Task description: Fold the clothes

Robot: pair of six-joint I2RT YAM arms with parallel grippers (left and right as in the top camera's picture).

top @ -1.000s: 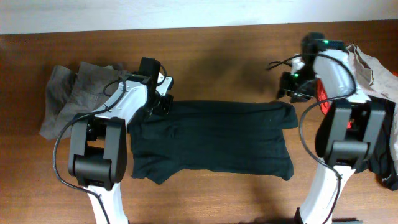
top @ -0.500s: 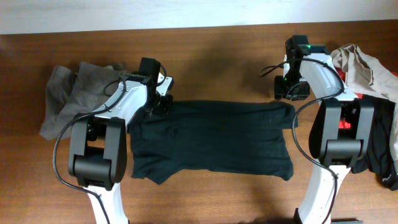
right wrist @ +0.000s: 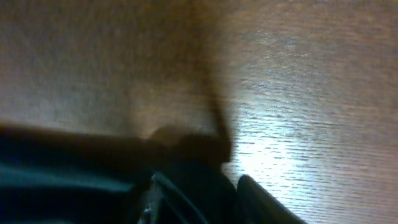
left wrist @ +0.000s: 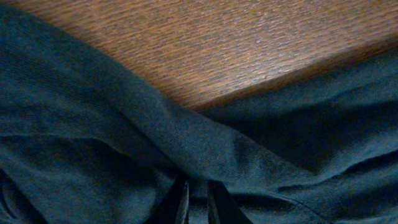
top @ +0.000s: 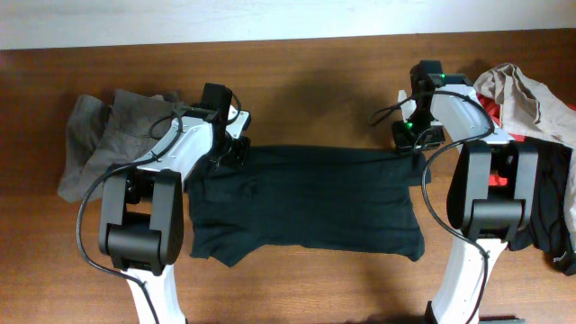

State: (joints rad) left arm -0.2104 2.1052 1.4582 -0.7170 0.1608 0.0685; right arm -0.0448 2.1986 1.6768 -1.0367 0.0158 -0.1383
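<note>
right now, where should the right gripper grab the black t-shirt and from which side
Pinch the far right corner of the black T-shirt, coming down from above. It lies flat, that corner juts out beside the right gripper, and the left gripper holds the opposite far corner.

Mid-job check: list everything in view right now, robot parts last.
black T-shirt: one, black, spread flat mid-table.
grey trousers: one, grey, bunched at the table's left end.
beige garment: one, beige, on top of the right-end pile.
red piece: one, red, under the beige garment.
black piece: one, black, right edge.
table: one, brown wood.
left gripper: black, shut on the T-shirt's far left corner.
right gripper: black, fingers apart at its far right corner.
</note>
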